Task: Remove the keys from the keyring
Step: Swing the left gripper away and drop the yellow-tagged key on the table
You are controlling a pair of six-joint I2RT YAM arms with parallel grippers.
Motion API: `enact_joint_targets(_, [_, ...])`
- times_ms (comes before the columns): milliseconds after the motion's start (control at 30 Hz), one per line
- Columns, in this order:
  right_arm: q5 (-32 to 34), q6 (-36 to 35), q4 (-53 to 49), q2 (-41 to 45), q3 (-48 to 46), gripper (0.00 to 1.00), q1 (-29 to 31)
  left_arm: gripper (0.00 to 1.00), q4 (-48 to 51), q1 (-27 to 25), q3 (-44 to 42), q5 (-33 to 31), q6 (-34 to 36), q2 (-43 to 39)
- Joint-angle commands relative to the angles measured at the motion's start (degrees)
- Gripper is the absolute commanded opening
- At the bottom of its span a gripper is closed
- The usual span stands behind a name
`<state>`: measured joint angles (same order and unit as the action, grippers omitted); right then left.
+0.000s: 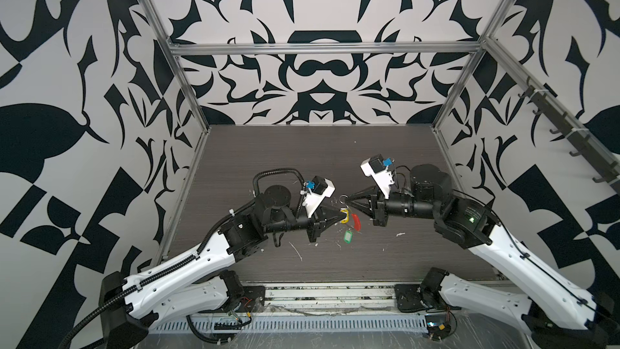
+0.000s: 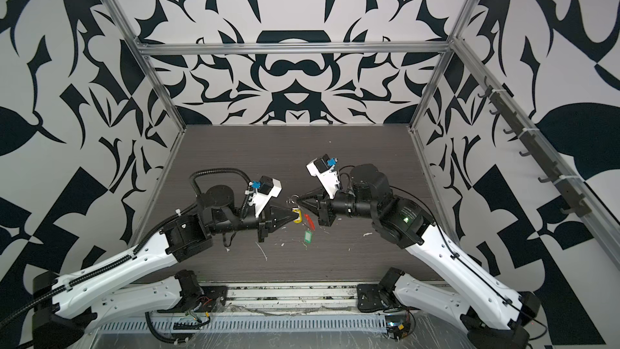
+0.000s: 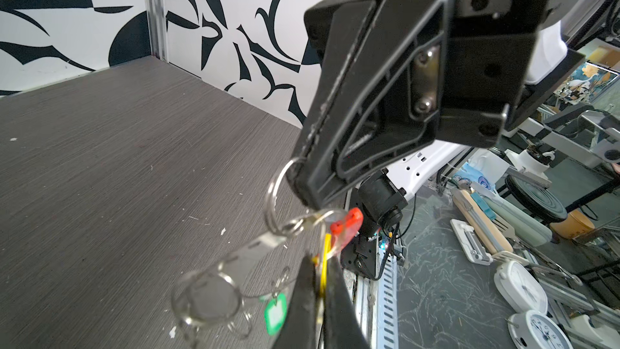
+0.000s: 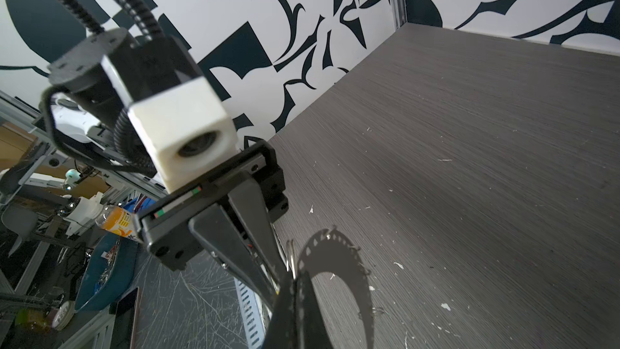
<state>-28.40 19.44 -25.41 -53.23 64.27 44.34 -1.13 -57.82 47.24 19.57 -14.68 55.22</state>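
L gripper (image 1: 341, 219) is squeezed shut on the yellow tag (image 3: 324, 263) of one key, up off the table (image 1: 302, 156). A silver key (image 3: 248, 255) hangs by it, blurry. Green tag (image 1: 347, 236) is lower down; can't tell if it touches the table. The keyring (image 1: 356, 222), w/ its red sleeve, is just right of the yellow tag. R gripper (image 1: 347, 200) is shut tight on a silver ring (image 3: 277, 193) atop the bunch; can't tell if that's the big loop.
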Motion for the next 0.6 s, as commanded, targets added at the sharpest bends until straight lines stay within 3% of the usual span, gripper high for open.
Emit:
enact_joint_targets(0, [-1.48, 1.61, 6.86, 0.54, 0.15, 0.0, 0.03, 0.0, -1.75, 0.08, -0.14, 0.35, -0.46, 0.65])
enact_joint_targets(167, [-1.35, 2.27, 7.89, 0.69, 0.11, 0.0, 0.05, 0.0, -1.69, 0.09, -0.14, -1.29, -0.22, 0.94])
enact_joint_targets(333, [3.73, 1.87, 5.47, 2.22, -0.19, 0.0, 0.05, 0.0, -0.49, 0.08, -0.52, -2.87, -0.63, -0.29])
enact_joint_targets(567, [13.15, 0.86, 1.36, 5.42, -3.53, 0.0, 0.05, 0.0, 2.15, 0.08, -4.61, -12.82, -2.74, -5.32])
